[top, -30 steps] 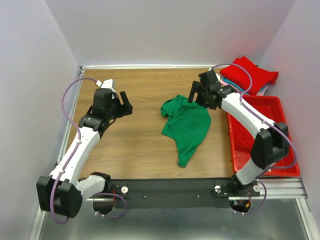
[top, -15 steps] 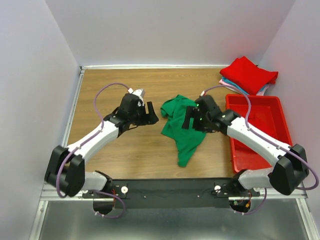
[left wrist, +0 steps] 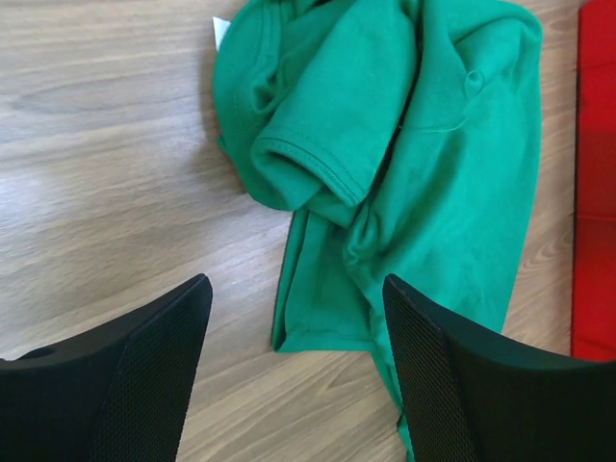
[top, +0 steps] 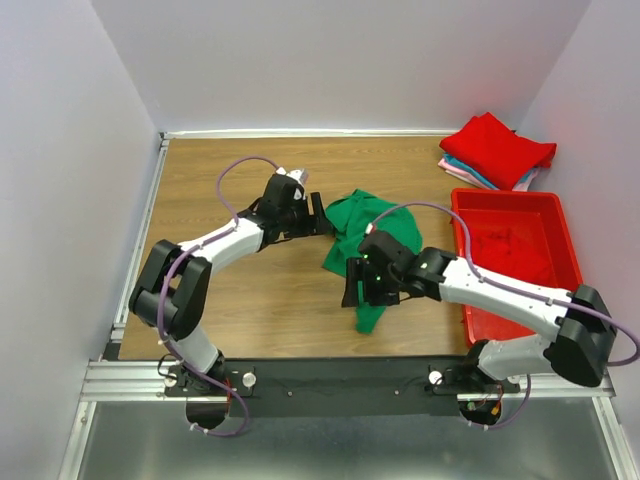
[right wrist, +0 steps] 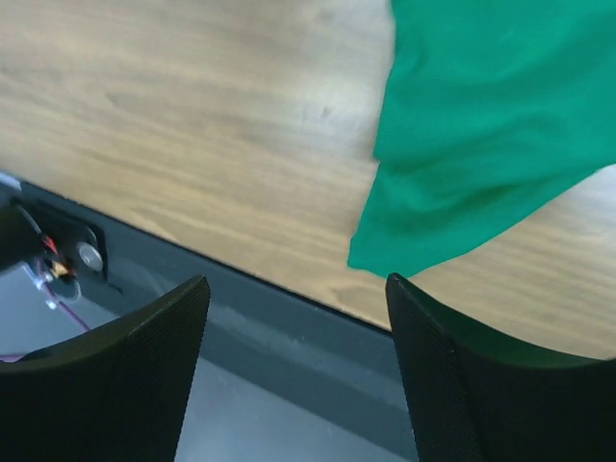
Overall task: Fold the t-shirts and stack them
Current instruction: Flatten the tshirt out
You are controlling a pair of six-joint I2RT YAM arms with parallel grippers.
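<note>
A bright green t-shirt (top: 372,240) lies crumpled mid-table, its narrow end toward the near edge; its white neck label (left wrist: 220,30) shows in the left wrist view. My left gripper (top: 322,216) is open and empty, low over the wood at the shirt's (left wrist: 423,164) left edge. My right gripper (top: 353,290) is open and empty over the shirt's near tip (right wrist: 481,144), by the table's front edge. A folded stack with a red t-shirt (top: 497,147) on top, light blue and pink beneath, sits at the back right.
A red plastic bin (top: 520,262) stands along the right side, its red edge in the left wrist view (left wrist: 597,183). A black rail (top: 330,380) runs along the near edge, also in the right wrist view (right wrist: 250,327). White walls enclose the table.
Both arms swung in toward the green shirt: the left gripper moved right to its left edge, the right gripper moved from the shirt's far side down to its near tip. The shirt has not moved.
</note>
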